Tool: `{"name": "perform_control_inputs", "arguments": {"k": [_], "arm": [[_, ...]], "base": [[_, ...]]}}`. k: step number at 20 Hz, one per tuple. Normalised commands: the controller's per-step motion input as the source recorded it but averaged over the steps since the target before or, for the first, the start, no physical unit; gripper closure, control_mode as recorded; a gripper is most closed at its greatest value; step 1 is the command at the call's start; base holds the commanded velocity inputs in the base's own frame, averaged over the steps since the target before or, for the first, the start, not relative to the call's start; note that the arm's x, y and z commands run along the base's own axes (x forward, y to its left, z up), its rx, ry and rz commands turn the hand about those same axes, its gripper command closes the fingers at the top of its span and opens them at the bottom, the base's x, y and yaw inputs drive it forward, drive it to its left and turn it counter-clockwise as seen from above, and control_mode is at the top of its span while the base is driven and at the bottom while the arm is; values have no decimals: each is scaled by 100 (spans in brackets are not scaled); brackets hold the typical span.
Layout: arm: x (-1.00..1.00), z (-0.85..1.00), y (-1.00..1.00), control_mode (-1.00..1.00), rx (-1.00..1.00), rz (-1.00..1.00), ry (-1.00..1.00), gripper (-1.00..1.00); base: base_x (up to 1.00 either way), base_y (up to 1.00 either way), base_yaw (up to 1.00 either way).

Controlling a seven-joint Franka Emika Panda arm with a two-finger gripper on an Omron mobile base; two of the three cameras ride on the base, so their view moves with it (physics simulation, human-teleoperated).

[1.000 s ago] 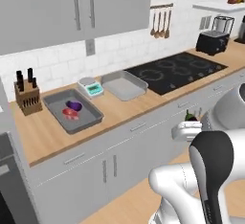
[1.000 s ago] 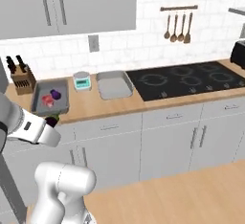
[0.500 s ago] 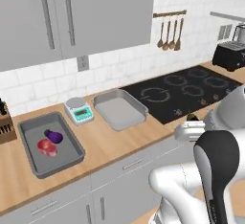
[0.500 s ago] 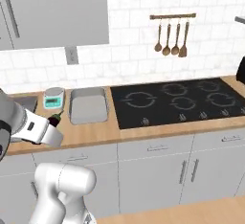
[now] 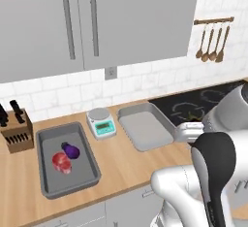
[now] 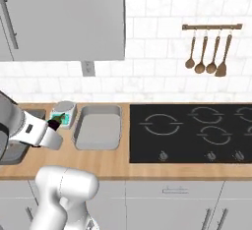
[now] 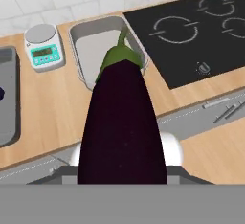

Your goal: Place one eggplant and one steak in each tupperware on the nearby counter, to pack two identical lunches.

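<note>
While held: glossy dark-purple, green-capped eggplant (image 7: 122, 122).

two tupperware trays (image 5: 64, 159) (image 5: 145, 130), two eggplants (image 7: 122, 127) (image 5: 71, 149), one steak (image 5: 61, 162), one scale (image 5: 101, 122), one knife block (image 5: 15, 131), four hanging utensils (image 6: 210, 52)

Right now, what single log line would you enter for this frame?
held: eggplant in gripper | left tupperware: steak plus eggplant | right tupperware: empty | counter: scale

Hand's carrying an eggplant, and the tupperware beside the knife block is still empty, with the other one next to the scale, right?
Not quite: in the left base view the tupperware beside the knife block already holds an eggplant and a steak. The tupperware by the scale is the empty one.
</note>
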Motion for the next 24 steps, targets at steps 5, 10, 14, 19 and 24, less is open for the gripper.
{"name": "perform_control_inputs", "arguments": {"k": [5, 10, 14, 19, 24], "arm": [[86, -51, -31, -100, 5, 22, 18, 100], [100, -47, -7, -100, 3, 8, 12, 100], [100, -51, 0, -100, 0, 0, 3, 100], [100, -52, -1, -100, 0, 0, 5, 100], [95, -41, -1, -100, 0, 0, 11, 100]], "base": [[0, 0, 0], [0, 0, 0], [0, 0, 0], [0, 0, 0], [0, 0, 0]]}}
